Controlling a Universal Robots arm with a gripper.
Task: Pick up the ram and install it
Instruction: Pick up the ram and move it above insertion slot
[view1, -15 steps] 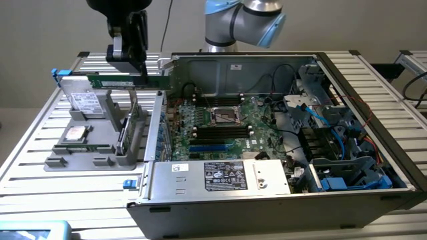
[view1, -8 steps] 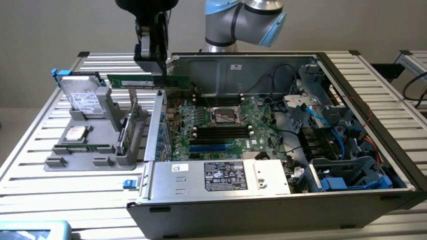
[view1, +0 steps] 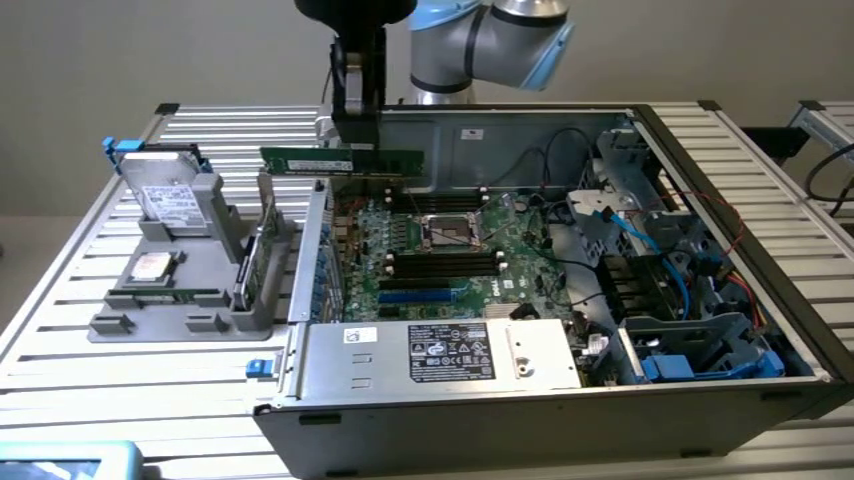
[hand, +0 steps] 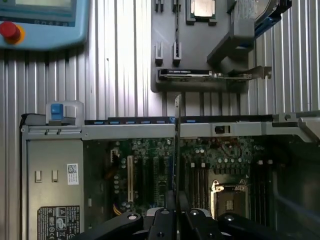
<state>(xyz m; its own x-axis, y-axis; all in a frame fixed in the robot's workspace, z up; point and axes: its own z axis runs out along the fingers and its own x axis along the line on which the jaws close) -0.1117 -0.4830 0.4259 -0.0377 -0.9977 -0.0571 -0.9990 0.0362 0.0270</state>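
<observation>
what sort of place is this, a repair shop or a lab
Probably a robotics lab bench for computer assembly: an open grey desktop computer case lies on a slatted aluminium table, the robot arm's gripper holds a thin green ram stick, and a grey parts holder sits beside the case.

A silver slatted table (view1: 134, 390) carries everything; an open computer case (view1: 534, 430) lies on its side across the centre and right of the exterior view; a grey holder (view1: 154, 322) sits just beside it at the exterior view's left; a pale blue handset (view1: 67, 462) rests in the lower left corner.
</observation>
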